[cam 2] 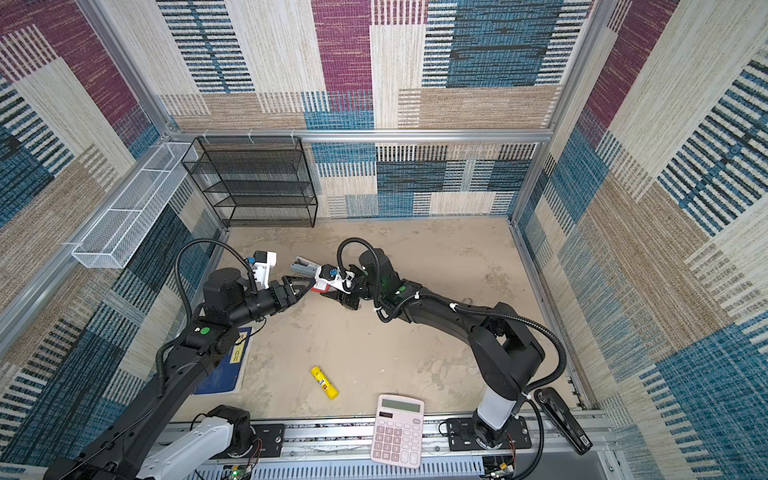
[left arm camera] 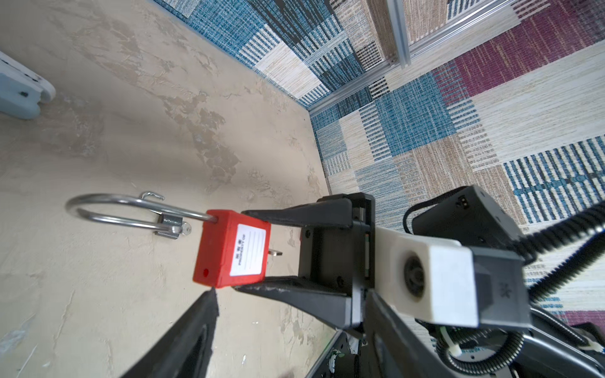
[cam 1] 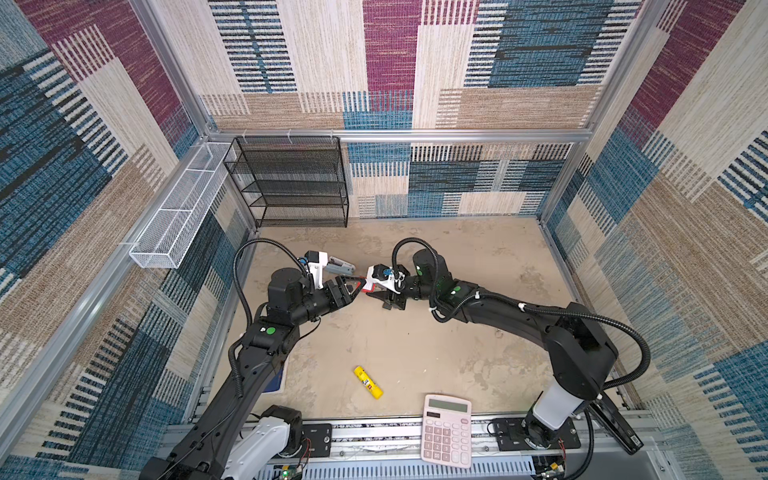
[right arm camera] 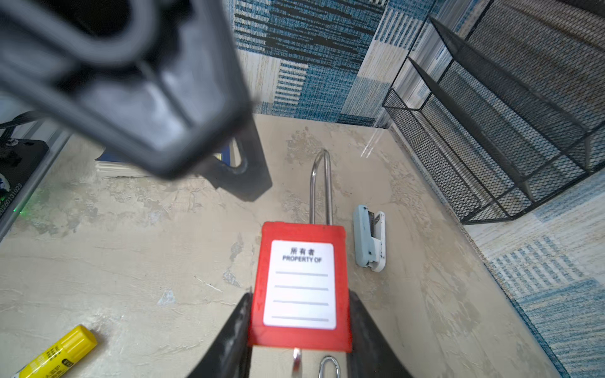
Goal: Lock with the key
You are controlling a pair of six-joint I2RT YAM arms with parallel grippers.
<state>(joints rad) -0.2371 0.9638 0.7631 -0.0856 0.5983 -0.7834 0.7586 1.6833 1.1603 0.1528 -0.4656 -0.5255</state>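
A red padlock [right arm camera: 299, 284] with a white label is clamped between the fingers of my right gripper [right arm camera: 299, 296], which is shut on its body. It shows in both top views [cam 1: 371, 289] [cam 2: 319, 289]. The steel shackle [left arm camera: 98, 209] points away from the right gripper. A silver key [right arm camera: 296, 360] sticks out of the lock's underside between the right fingers. My left gripper [left arm camera: 291, 314] is open and holds nothing. One of its fingertips [left arm camera: 211, 294] is almost at a corner of the padlock [left arm camera: 229, 248].
A pale blue stapler [cam 1: 340, 266] lies just behind the grippers. A yellow glue stick [cam 1: 368, 382] and a pink calculator [cam 1: 446, 430] lie toward the front. A black mesh rack [cam 1: 291, 183] and a white wire basket [cam 1: 178, 216] stand at the back left. A blue book [cam 2: 224, 370] lies under the left arm.
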